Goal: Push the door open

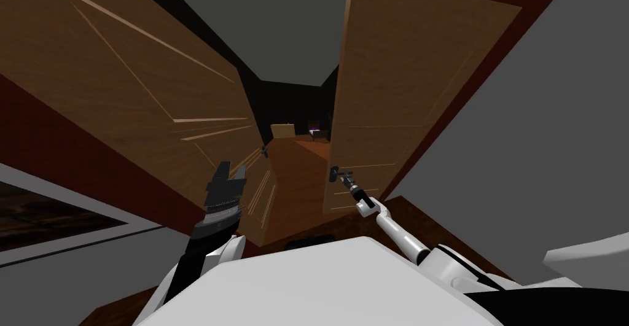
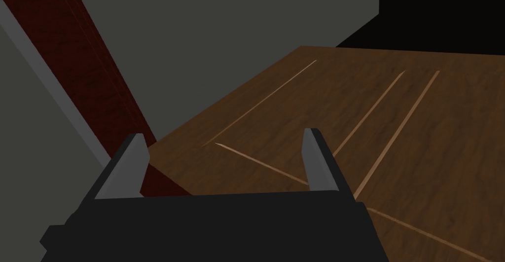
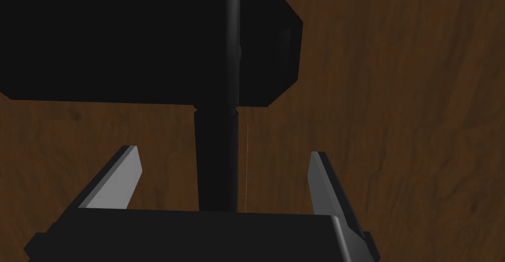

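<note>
My right arm stretches forward, right gripper (image 3: 223, 156) spread around the door's (image 1: 399, 95) dark handle (image 3: 148, 42) without gripping. My left gripper (image 1: 230, 170) is raised, 2 fingers apart, empty.

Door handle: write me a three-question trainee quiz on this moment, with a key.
1. True or false: the right gripper is shut on the handle.
2. Which gripper has the handle between its fingers? A: left. B: right.
3. Fill in: the left gripper, near the left door, is ____ (open or shut).
Key: 1 false, it is open around the handle; 2 B; 3 open.
</note>
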You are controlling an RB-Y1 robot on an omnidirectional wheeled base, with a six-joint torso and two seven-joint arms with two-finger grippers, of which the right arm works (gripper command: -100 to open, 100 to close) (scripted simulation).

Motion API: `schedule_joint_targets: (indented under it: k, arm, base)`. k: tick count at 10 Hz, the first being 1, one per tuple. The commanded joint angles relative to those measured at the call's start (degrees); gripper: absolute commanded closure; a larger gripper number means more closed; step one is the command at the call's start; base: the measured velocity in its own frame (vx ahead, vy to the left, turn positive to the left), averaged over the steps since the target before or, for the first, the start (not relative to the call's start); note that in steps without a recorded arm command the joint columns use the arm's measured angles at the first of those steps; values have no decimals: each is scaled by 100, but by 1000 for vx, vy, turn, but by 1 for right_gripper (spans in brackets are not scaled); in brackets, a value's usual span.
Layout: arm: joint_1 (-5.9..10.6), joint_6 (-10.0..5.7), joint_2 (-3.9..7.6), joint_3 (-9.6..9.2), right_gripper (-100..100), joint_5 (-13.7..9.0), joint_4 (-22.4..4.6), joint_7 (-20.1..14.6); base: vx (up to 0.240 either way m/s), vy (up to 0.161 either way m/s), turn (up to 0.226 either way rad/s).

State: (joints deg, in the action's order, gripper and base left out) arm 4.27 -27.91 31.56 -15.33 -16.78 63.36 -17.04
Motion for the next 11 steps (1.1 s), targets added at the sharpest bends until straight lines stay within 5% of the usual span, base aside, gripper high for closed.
schedule_joint_targets:
  k: [1, 2, 3, 8, 11]
  arm:
    - [46, 15, -45, 31, -100, 10, -63, 17]
    - [34, 6, -28, 17, -100, 7, -49, 8]
    - [34, 6, -28, 17, 100, 7, -49, 8]
    - [34, 6, -28, 17, 100, 7, -49, 8]
    - [79, 30, -74, 185, 100, 7, -185, 82]
  base:
    - [208, 19, 34]
    - [93, 6, 9]
    - [-13, 0, -5]
    - [-17, -1, 0]
    - [129, 49, -37]
